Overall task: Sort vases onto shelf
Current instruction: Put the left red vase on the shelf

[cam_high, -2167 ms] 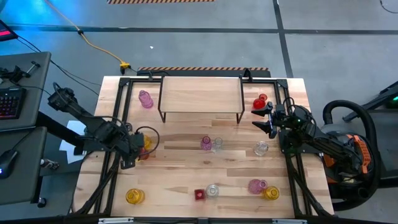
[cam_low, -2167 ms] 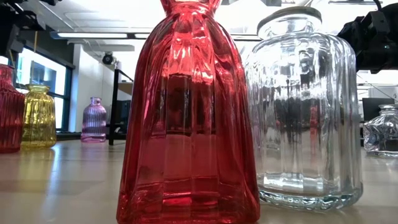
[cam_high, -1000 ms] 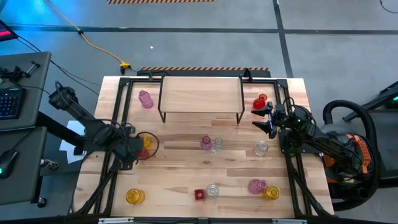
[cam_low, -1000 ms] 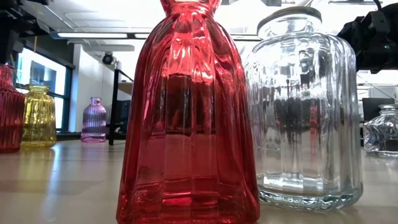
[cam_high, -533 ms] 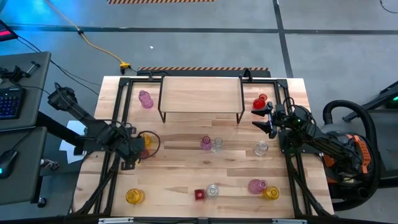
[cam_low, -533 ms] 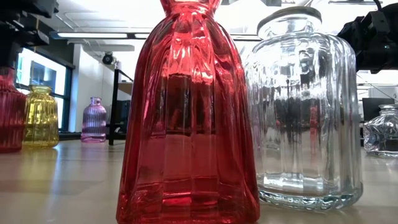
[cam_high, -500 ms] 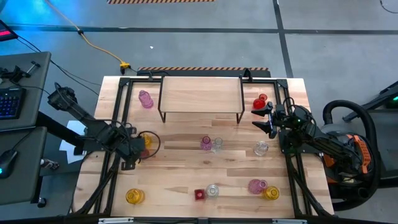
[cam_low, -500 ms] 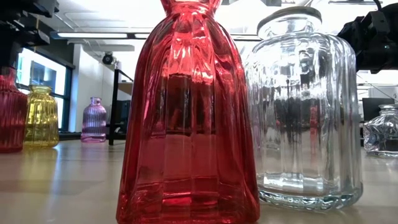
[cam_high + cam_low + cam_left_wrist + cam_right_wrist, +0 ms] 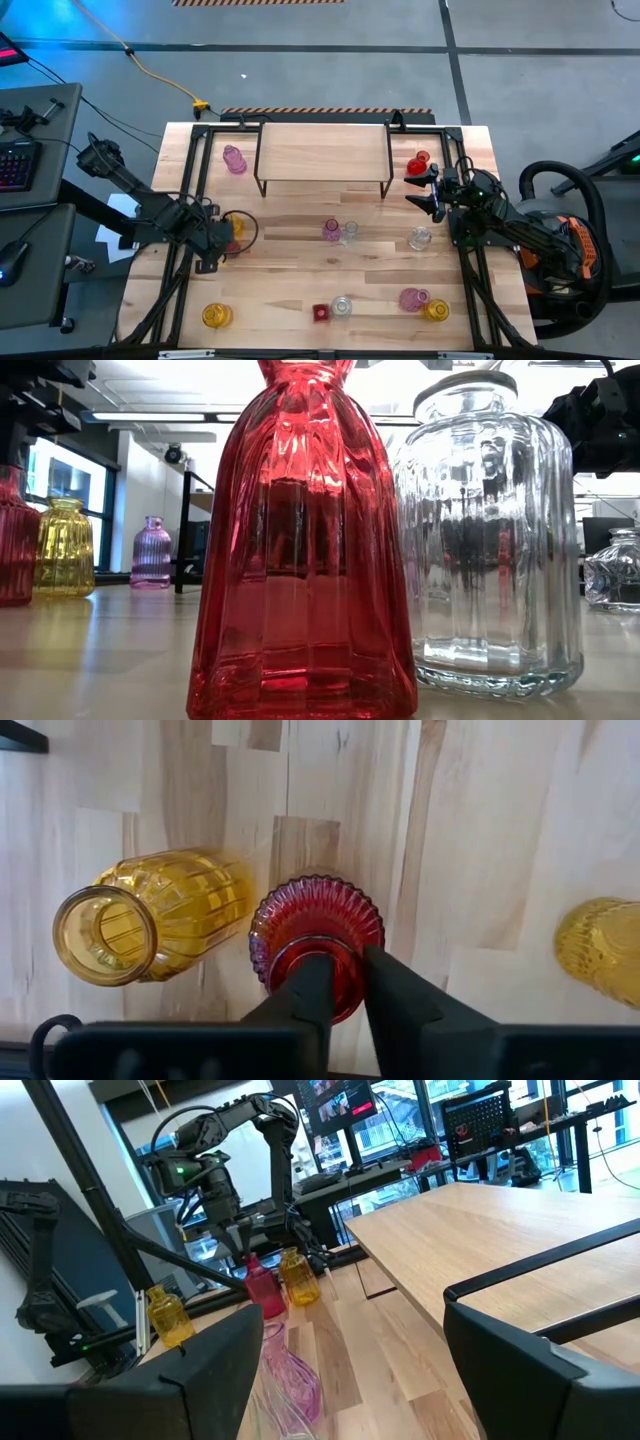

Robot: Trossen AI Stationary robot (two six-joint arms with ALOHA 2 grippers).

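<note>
My left gripper (image 9: 217, 246) is at the table's left side, shut on a ribbed red vase (image 9: 316, 938) that stands beside a yellow vase (image 9: 150, 915). Both also show at the left edge of the low view, the red vase (image 9: 15, 540) and the yellow vase (image 9: 65, 545). The shelf (image 9: 323, 152), a wood plank on black legs, stands at the far middle with nothing on its top. My right gripper (image 9: 425, 190) is open and empty at the right, near another red vase (image 9: 418, 162). Its wide-apart fingers show in the right wrist view (image 9: 350, 1370). My left gripper holds the red vase by its mouth rim (image 9: 292, 952), coming from above with fingers pointing down. One finger (image 9: 312, 985) seems to stand over or in the mouth and the other (image 9: 390, 990) outside it, but the fingers hide the exact spot. The vase stands upright on the table.
Other vases stand about the table: pink (image 9: 234, 159) at the far left, pink (image 9: 331, 231) and clear (image 9: 350, 232) in the middle, clear (image 9: 420, 238) at the right, and yellow (image 9: 215, 316), red (image 9: 321, 312), clear (image 9: 342, 306), pink (image 9: 412, 298) and yellow (image 9: 436, 310) along the near edge.
My left gripper has come down a little over the red vase at the table's left. The vase has rocked slightly sideways and settled back, its base still on the table. My right arm has kept still.
</note>
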